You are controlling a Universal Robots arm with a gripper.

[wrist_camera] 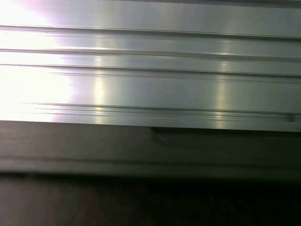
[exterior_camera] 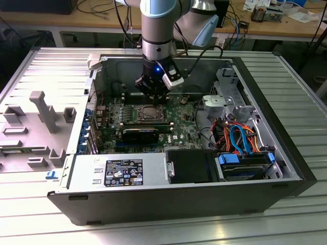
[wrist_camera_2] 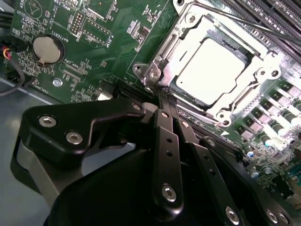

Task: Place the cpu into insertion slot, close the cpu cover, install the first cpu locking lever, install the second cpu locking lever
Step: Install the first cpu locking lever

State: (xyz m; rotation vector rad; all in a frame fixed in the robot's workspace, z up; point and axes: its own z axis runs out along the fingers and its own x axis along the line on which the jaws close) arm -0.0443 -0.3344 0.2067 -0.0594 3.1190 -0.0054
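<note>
Inside the open case (exterior_camera: 286, 153), cpu (wrist_camera_2: 209, 66) sits in insertion slot (exterior_camera: 148, 113) under lowered cpu cover (wrist_camera_2: 261, 70). Gripper (wrist_camera_2: 163, 98) fingers pinched narrow at slot's corner edge. Label (exterior_camera: 124, 172) print illegible.

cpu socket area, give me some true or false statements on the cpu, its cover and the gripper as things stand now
1. The cpu lies in the insertion slot. True.
2. The cpu cover stands raised on its hinge. False: it lies flat, framing the cpu's top.
3. The gripper holds the cpu. False: it is shut, with its tip at a corner of the slot, beside the cover.
4. A round coin battery sits on the green motherboard. True.
5. In the exterior view the arm is outside the computer case. False: it reaches down into the open case, over the motherboard.
</note>
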